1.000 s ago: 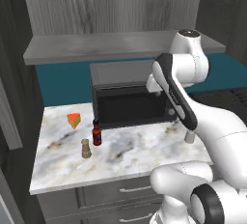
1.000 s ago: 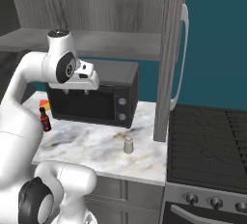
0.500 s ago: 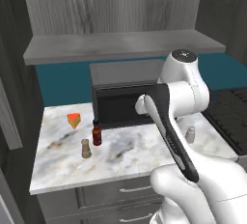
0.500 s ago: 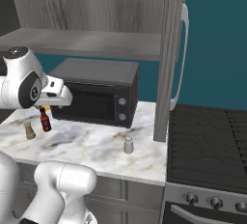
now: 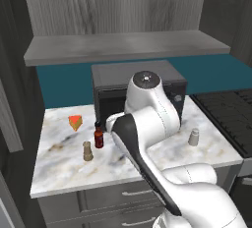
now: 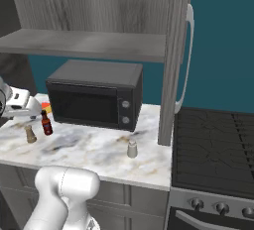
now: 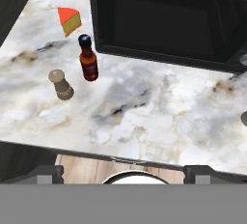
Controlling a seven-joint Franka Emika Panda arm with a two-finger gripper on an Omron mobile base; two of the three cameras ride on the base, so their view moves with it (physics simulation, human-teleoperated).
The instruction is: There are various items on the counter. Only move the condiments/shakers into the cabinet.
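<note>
The dark red sauce bottle [image 7: 88,60] stands upright on the marbled counter [image 7: 144,117], just ahead of the microwave's left corner. The tan shaker [image 7: 61,84] stands close beside it, nearer the front edge. The pale shaker [image 5: 194,136] stands alone at the counter's right end, far from the hand. My gripper [image 7: 126,174] hangs open over the counter's front edge. Its fingertips [image 7: 46,174] are spread wide with nothing between them, and the bottle lies ahead of it to the left. The cabinet shelf [image 5: 128,47] spans the wall above the microwave.
An orange food wedge [image 7: 70,20] lies at the back left of the counter. The black microwave [image 5: 138,92] fills the counter's back middle. A stove [image 6: 213,149] adjoins on the right, past a vertical grey panel [image 6: 171,60]. Grey drawers [image 5: 108,200] sit below.
The arm has swung left and down, from in front of the microwave to the counter's left part near the bottle. The jaws have stayed wide open. The items have not moved.
</note>
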